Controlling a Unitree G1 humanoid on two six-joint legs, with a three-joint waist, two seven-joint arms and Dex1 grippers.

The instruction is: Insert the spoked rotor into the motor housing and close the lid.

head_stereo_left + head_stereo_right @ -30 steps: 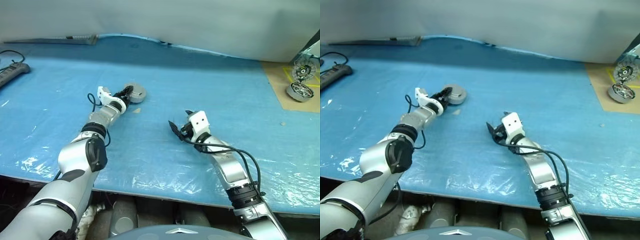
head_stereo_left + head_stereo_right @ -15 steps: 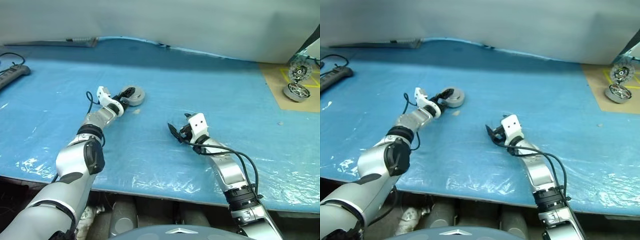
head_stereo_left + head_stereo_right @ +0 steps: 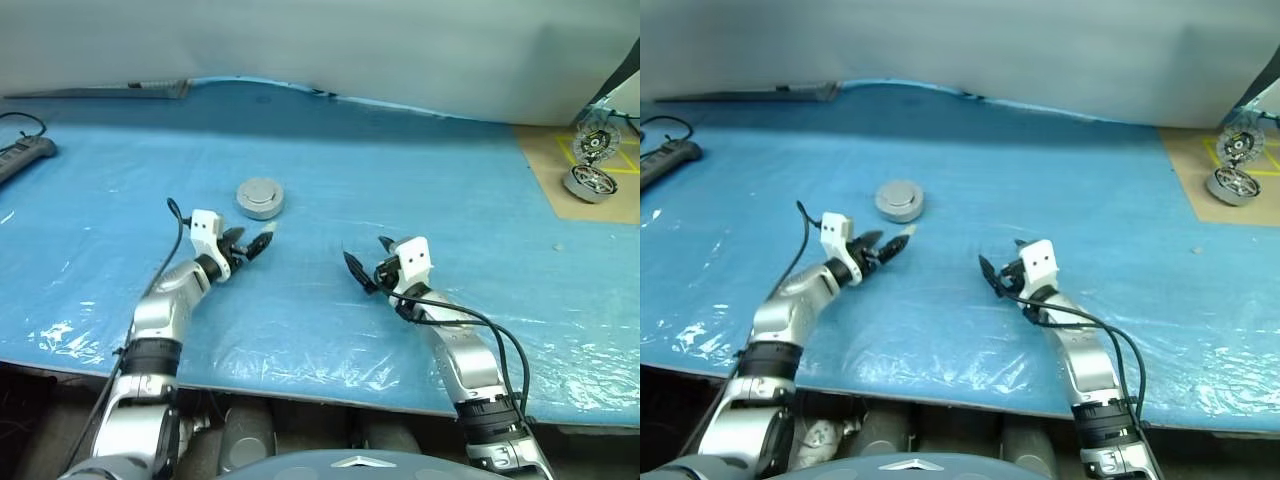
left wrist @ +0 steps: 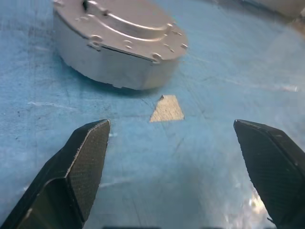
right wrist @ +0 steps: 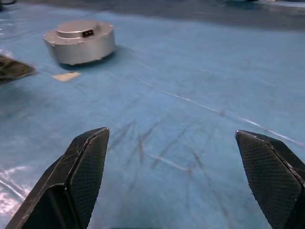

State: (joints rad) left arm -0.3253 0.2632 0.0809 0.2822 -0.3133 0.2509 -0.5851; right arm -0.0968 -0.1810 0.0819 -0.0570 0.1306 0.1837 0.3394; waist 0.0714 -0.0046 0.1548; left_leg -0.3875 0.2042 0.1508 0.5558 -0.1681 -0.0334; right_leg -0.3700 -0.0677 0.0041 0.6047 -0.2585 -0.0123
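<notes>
Two grippers: both stand wide open and hold nothing.
Left gripper (image 3: 252, 243): low over the blue sheet (image 3: 420, 170), fingers pointing at the motor housing (image 3: 260, 198) but apart from it. Judged reason: the housing sits free on the sheet, so the hand is no longer needed on it.
Right gripper (image 3: 366, 266): also low over the sheet, well apart from the housing, pointing toward the middle of the table; looks like a waiting pose.
Housing, place: alone on the sheet, just beyond the left fingertips, far side of a small tan scrap (image 4: 167, 109).
Lid (image 4: 119, 21): lies flat on top of the housing, plain grey outer face up, with a raised centre part and a small dark rectangular mark. No windings or fins visible, so judged closed.
Spoked rotor: no loose disc seen near the housing; presumably inside, cannot confirm from outside.
Housing, look: short round can, matte silver-grey wall, small screw bosses around the lid rim in the left wrist view.
Far right: other wheel-like metal parts (image 3: 588, 180) on a brown board (image 3: 560, 190), well apart from the work.
Task status: judged at or near its end.
</notes>
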